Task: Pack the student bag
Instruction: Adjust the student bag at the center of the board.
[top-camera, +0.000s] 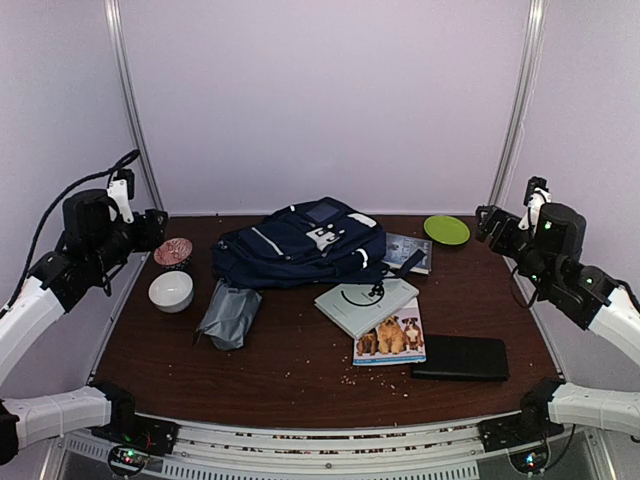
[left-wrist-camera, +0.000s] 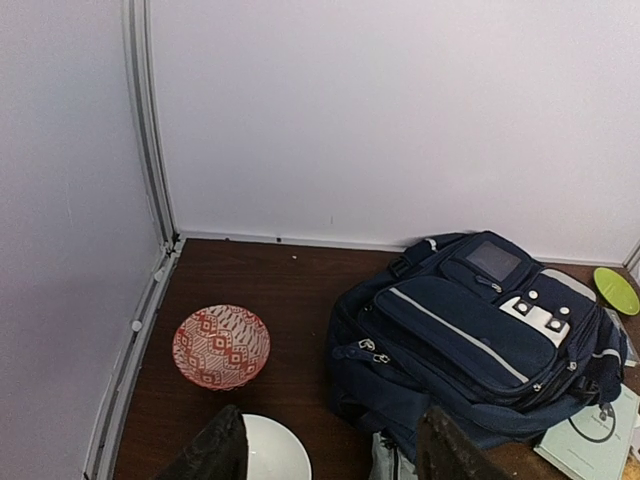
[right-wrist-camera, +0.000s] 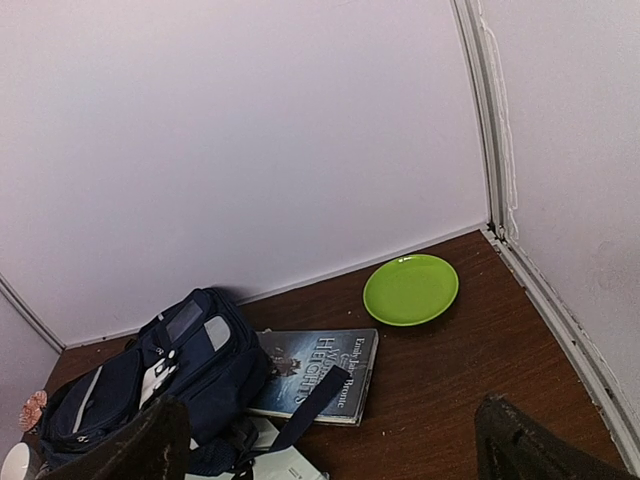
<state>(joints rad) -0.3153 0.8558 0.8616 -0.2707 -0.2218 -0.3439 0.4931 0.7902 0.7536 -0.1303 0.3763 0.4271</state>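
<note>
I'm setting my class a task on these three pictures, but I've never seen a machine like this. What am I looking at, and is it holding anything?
These are two robot arms bolted at the near edge of a brown table. The wide picture looks down from above and behind them. The other two come from a camera on each wrist, so the dark shapes at their bottom edges are the left fingers and right fingers. Both pairs stand open and hold nothing. On the table lie the navy student bag, a grey pouch, a white bowl, a red patterned bowl, a green plate, three books beside the bag and a flat black case.
</note>
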